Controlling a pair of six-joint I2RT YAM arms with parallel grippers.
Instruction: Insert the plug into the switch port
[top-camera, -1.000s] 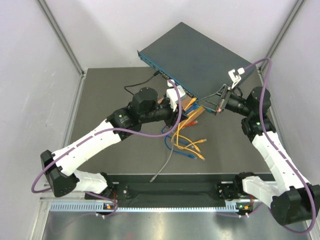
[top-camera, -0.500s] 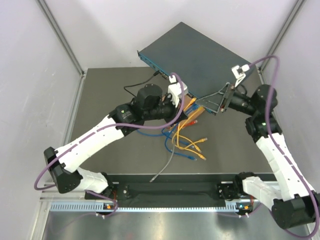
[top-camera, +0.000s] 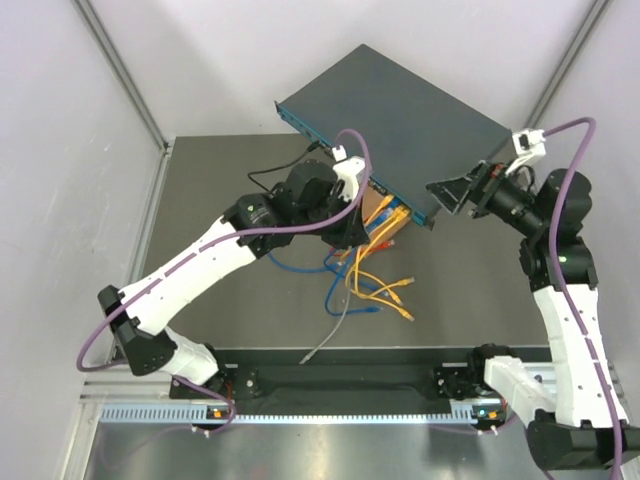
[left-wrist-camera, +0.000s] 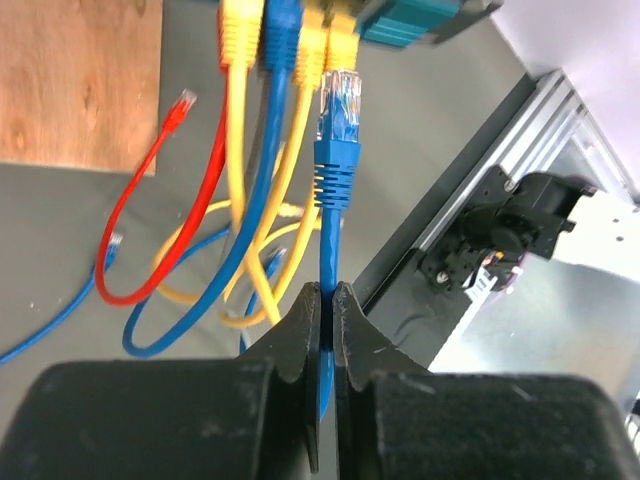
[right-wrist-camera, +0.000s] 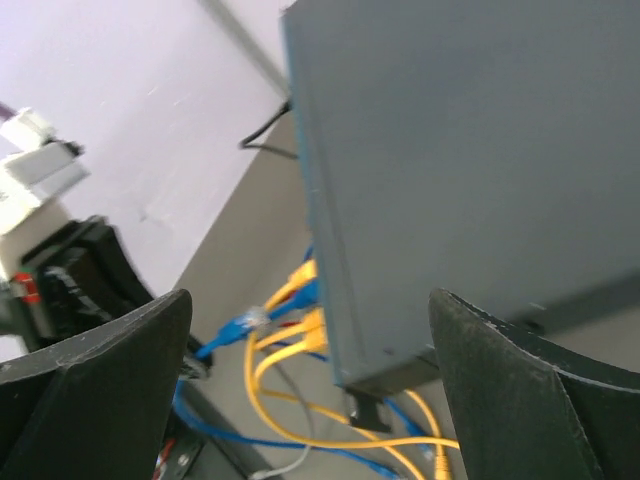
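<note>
The left fingers (left-wrist-camera: 298, 330) are clamped together on the blue cable (left-wrist-camera: 328, 215), a little behind its ribbed boot; the plug (left-wrist-camera: 340, 98) stands clear above them in the left wrist view, its tip close under the yellow plugs (left-wrist-camera: 345, 35) already seated in the switch (left-wrist-camera: 410, 18) at the top edge of the frame. One second ago these fingers were only partly closed and sat slightly higher in the top view; they have since shut and moved down a little. A red cable (left-wrist-camera: 140, 250) lies loose on the tabletop (left-wrist-camera: 420, 160), its end near the wooden board (left-wrist-camera: 80, 80) at upper left.

The right fingers (right-wrist-camera: 100, 385) stand wide apart, one at each lower corner of the right wrist view, with nothing gripped between them; a second ago they were shut close to the lower right corner of the switch, and they have since opened and drawn back toward the right of the top view. What they held, we cannot tell. The switch has not shifted; it lies at upper centre of the top view.

We judge that the grasp is complete and that the insertion now falls to the left arm alone. The switch is unheld, so a firm push may slide it; align the plug squarely first. We cannot identify a free port from these views.
</note>
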